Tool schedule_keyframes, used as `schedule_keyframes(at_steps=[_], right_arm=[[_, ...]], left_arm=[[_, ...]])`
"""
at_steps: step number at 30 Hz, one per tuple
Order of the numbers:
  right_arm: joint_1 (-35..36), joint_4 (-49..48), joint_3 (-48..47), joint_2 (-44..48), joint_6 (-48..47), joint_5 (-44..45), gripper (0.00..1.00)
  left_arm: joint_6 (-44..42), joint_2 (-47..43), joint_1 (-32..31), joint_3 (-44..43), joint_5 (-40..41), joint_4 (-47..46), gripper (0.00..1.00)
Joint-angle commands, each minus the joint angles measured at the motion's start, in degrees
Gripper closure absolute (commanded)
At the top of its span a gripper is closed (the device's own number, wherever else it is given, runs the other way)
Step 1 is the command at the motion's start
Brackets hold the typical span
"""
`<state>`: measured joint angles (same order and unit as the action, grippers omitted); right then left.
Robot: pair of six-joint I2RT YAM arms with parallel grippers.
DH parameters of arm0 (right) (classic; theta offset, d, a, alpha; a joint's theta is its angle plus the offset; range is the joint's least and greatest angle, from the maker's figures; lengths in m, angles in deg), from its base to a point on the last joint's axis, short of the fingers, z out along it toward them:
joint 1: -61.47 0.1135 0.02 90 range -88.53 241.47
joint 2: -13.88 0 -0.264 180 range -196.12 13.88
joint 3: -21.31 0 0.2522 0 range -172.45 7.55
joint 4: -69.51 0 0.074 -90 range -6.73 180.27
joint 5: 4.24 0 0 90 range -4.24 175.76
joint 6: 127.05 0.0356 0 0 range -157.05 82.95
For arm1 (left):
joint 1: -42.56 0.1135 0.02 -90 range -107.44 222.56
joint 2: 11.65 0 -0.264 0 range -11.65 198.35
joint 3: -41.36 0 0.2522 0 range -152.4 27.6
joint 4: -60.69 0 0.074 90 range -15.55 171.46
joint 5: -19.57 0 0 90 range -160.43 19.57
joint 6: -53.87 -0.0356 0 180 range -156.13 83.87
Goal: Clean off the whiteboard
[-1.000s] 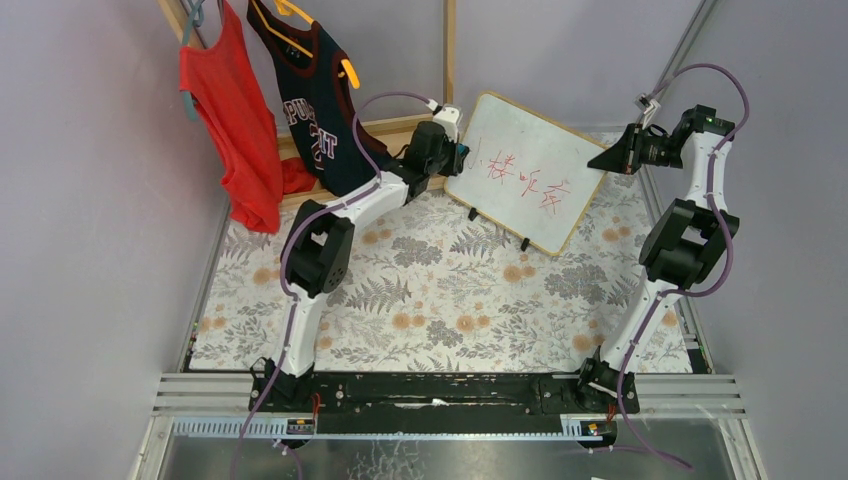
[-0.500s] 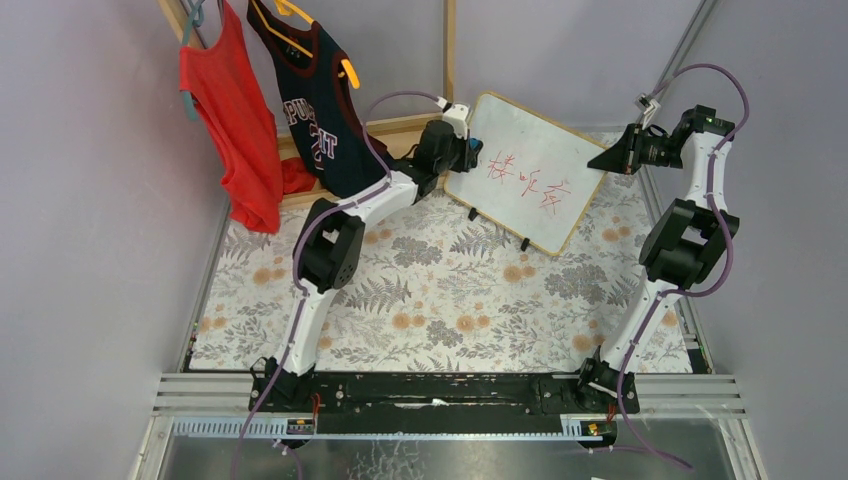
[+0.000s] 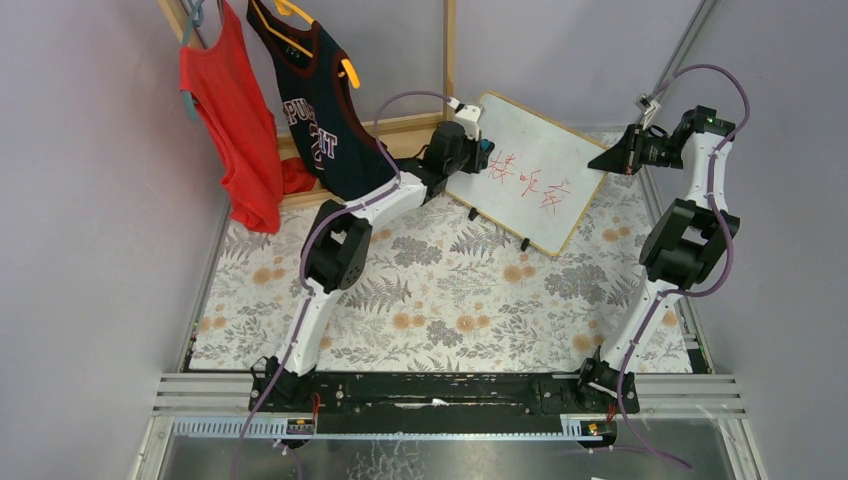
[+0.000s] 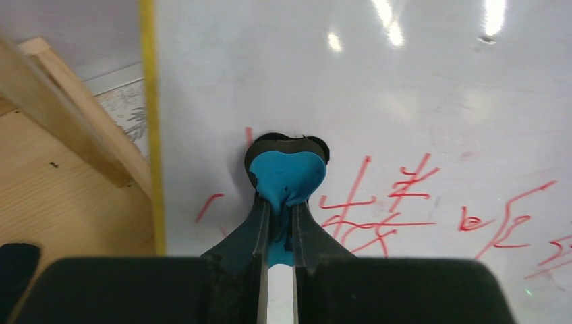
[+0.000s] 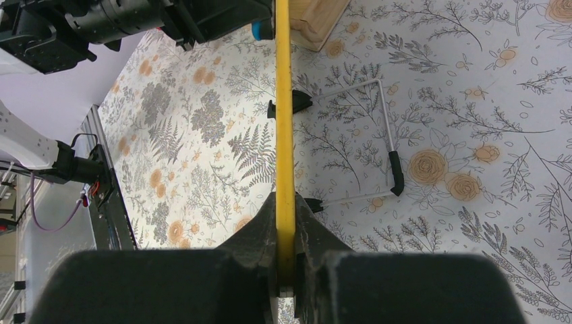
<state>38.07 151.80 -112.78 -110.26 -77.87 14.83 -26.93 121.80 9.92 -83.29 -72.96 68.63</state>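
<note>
At the far right of the flower-patterned desk [image 3: 450, 290], a large white whiteboard with a thin light-wood frame [image 3: 520, 130] stands propped on small black feet. Its face tilts toward the arms, and red marker writing [image 3: 528, 182] runs across the middle.

Change over the last second: the left arm has swung rightward. The left claw [image 3: 487, 152] was at the whiteboard's left frame edge; it now sits over the white face, at the first red character. From above, the red marker writing looks as full as before, with no cleared band visible. Judgement: the wipe has only just begun and nearly the whole job remains.

Left claw, wrist view: fingers almost together, clenched on a small blue eraser [image 4: 287, 174] with a dark pad showing round its edge. The pad appears pressed to the board, though contact cannot be confirmed. One short red stroke lies left of the blue eraser and another just above it. Both are likely to need a return pass.

Right claw [image 5: 285, 223]: pinched tight on the whiteboard's right frame edge, seen edge-on as a yellow strip. It seems to be steadying the board against the push of wiping. A wire stand [image 5: 384, 135] shows on the desk behind.
</note>
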Motion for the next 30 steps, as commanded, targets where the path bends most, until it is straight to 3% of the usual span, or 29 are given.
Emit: schedule_keyframes(at_steps=[1, 9, 30], right_arm=[[1.7, 0.5, -0.2, 2.7, -3.5, 4.0, 1.00], [2.0, 0.4, 0.0, 2.6, -3.6, 4.1, 1.00], [2.1, 1.2, 0.1, 2.8, -5.0, 4.6, 1.00]], left_arm=[[-0.3, 0.9, -3.5, -2.2, -1.2, -2.0, 1.00], [-1.1, 3.2, -5.4, -6.9, -1.5, -0.3, 1.00], [-6.1, 2.8, 4.3, -8.1, 0.4, 4.5, 1.00]])
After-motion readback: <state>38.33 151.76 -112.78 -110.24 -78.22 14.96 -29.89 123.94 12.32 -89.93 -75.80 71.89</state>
